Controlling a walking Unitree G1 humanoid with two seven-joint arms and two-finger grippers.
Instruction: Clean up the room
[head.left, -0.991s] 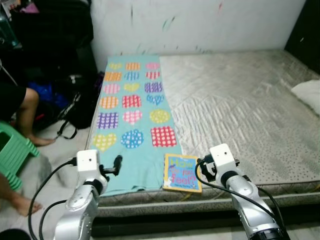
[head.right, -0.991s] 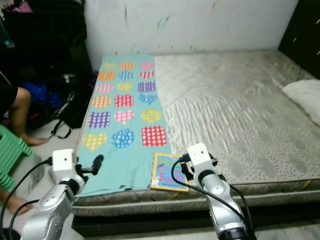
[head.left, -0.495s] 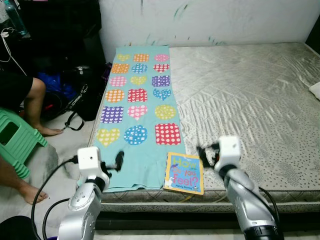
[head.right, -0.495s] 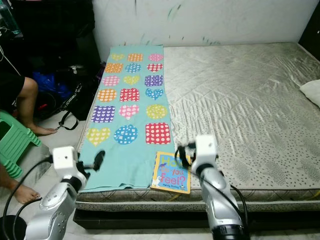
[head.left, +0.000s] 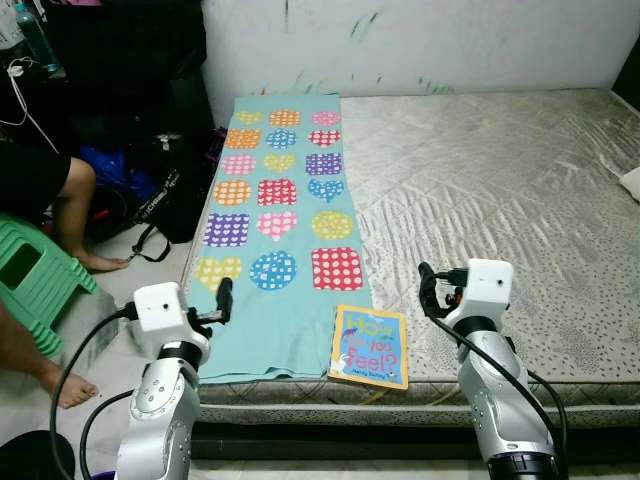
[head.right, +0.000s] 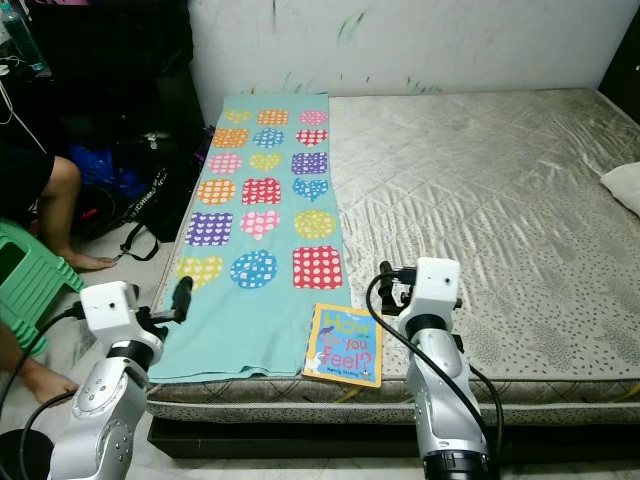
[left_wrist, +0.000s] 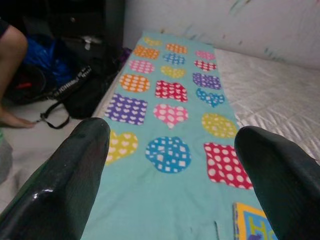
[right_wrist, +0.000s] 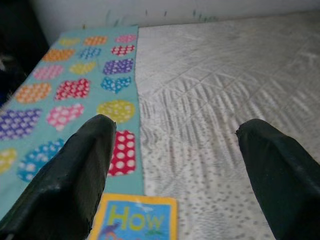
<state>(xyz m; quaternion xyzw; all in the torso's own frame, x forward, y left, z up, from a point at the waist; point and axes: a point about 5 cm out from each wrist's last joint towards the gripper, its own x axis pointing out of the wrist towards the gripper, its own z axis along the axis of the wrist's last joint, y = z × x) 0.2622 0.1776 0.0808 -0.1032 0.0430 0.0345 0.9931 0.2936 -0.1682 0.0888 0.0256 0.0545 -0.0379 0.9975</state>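
A picture book (head.left: 368, 347) with a blue and yellow cover lies flat at the near edge of the mattress (head.left: 520, 190). Its left edge touches a teal blanket (head.left: 275, 215) printed with coloured hearts, spread along the mattress's left side. My left gripper (head.left: 223, 298) hovers open over the blanket's near left corner; the left wrist view looks along the blanket (left_wrist: 170, 100) between the fingers (left_wrist: 75, 165). My right gripper (head.left: 432, 288) stands open just right of the book, above bare mattress. The book's top edge (right_wrist: 135, 220) lies lower than the right gripper (right_wrist: 175, 125) and to its left. Neither gripper holds anything.
A person sits at the left, with a leg (head.left: 72, 215) and a foot (head.left: 65, 385) on the floor beside a green stool (head.left: 30, 285). Black bags (head.left: 150, 195) lie against the mattress's left side. A white pillow (head.right: 625, 185) sits at the far right.
The camera has shifted, so the whole scene sits differently. My right gripper has moved from over the book's right edge to the mattress beside it. The left arm has drawn slightly left.
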